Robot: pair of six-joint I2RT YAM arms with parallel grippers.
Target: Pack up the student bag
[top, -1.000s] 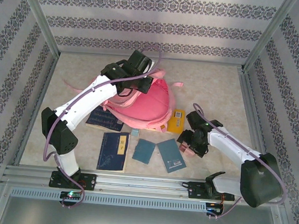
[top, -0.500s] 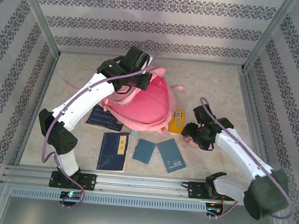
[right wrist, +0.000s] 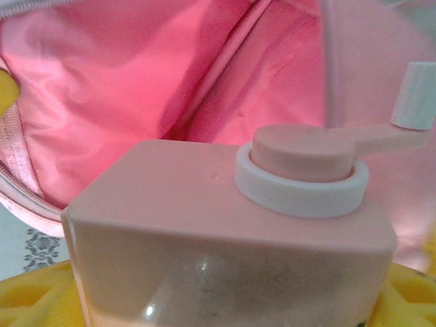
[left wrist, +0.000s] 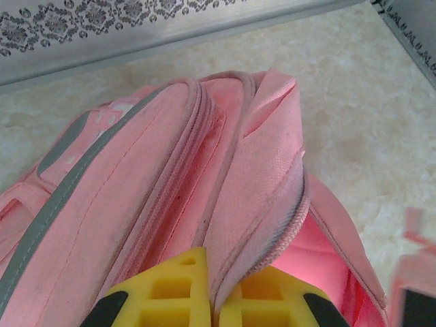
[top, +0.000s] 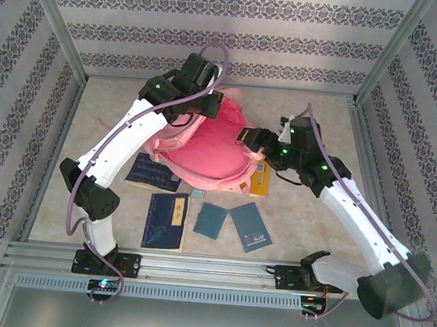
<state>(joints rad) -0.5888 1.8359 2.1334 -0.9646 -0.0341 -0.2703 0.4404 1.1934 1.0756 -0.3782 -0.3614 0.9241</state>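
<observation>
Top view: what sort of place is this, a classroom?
Probably a robot test booth: an aluminium frame, patterned wall panels closing in a pale table, and robot arms bolted at its edge.

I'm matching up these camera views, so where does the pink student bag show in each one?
Top external: student bag at centre, between both arms.
Left wrist: the bag across the middle, outer shell and zip showing.
Right wrist: the bag across the top, pink lining showing behind the pink box.
Shared landmark: the left gripper pinching the bag's opening rim.
</observation>
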